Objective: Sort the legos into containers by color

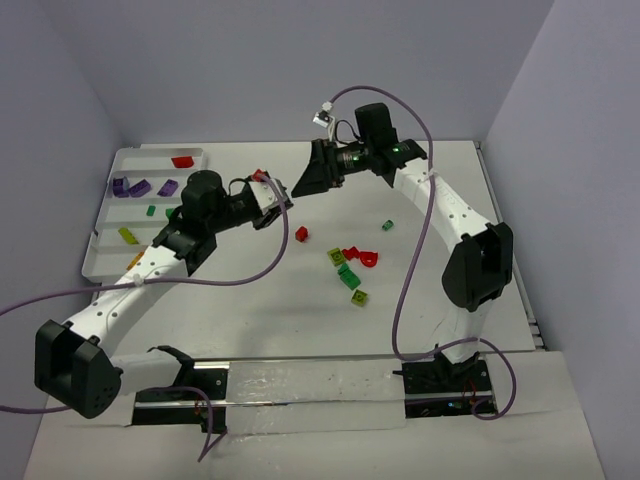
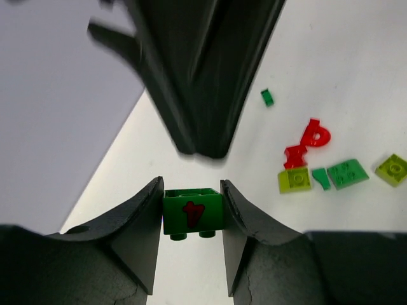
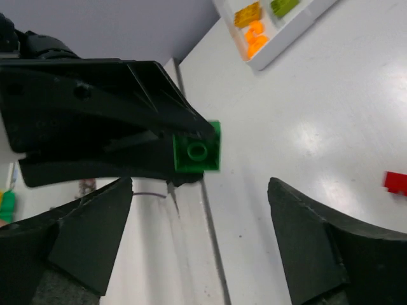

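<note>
Just right of white tray (image 1: 100, 235), above table (image 1: 250, 320), I am holding green brick (image 2: 193, 211) in left gripper (image 2: 191, 210), jaws narrow, pinching its two side faces. Right gripper (image 3: 200, 190) is standing wide open, gripping nothing, facing brick from side away from tray. Tray is lying left of brick and left arm (image 1: 130, 290) is nearer, so I am judging left arm carries toward compartment with green piece (image 1: 151, 211). Loose legos (image 1: 350, 268) are waiting farther right of tray.
</note>
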Controlling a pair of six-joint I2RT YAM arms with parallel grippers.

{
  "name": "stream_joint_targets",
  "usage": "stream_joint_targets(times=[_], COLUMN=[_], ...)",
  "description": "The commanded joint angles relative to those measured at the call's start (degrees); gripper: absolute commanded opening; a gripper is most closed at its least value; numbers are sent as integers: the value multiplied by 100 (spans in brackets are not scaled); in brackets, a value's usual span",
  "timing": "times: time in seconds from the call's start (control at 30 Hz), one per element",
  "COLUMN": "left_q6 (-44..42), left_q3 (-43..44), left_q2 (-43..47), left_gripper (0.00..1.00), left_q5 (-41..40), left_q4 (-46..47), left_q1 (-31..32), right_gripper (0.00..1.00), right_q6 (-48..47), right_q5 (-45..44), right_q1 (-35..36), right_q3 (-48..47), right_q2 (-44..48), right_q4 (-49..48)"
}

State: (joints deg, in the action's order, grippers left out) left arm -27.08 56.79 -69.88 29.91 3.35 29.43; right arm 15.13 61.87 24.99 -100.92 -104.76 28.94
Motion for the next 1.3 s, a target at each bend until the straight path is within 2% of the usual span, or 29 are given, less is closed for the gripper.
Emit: stream_joint_targets(times=[0.0, 0.13, 0.2, 0.23, 0.33, 0.5, 0.53, 0.67, 0.87, 1.0, 1.27], left_q6=[241, 693, 1065, 1162, 1381, 1732, 1793, 1697, 1507, 1436, 1291], left_q3=[-181, -113, 50, 293, 937, 1879, 2303, 2916, 3638, 4228, 4365], left_q2=[342, 359, 212, -49, -681, -1949, -2278, -2926, -3900, -4527, -4976], left_gripper=[0, 0, 0, 0, 0, 0, 0, 1, 14, 14, 12], left_q5=[-264, -430, -900, -1039, -1141, -1304, -1297, -1540, -2003, -2096, -2386], left_q4=[-834, -1440, -1886, -2101, -2855, -3117, -3156, -3183, -2995, -3244, -3276], left_q1=[-412, -1204, -1858, -2127, -3286, -4578, -4802, -4998, -5141, -5184, -5235], right_gripper=[98, 100, 100, 100, 100, 100, 100, 100, 100, 100, 100], right_q6=[-189, -968, -1395, -1840, -2275, -2450, -2487, -2584, -2731, -2784, -3050], right_q5=[-356, -807, -1105, -1329, -1576, -1730, -1780, -1925, -2220, -2428, -2990], right_q1=[-513, -866, -970, -988, -1031, -1046, -1042, -1040, -1049, -1046, -1045], right_q3=[-271, -375, -339, -292, 9, 326, 368, 442, 841, 1122, 1481], right_q2=[334, 379, 484, 530, 727, 878, 900, 949, 1188, 1299, 1517], right_q4=[-209, 215, 609, 824, 974, 1046, 1058, 1088, 1061, 1079, 1145])
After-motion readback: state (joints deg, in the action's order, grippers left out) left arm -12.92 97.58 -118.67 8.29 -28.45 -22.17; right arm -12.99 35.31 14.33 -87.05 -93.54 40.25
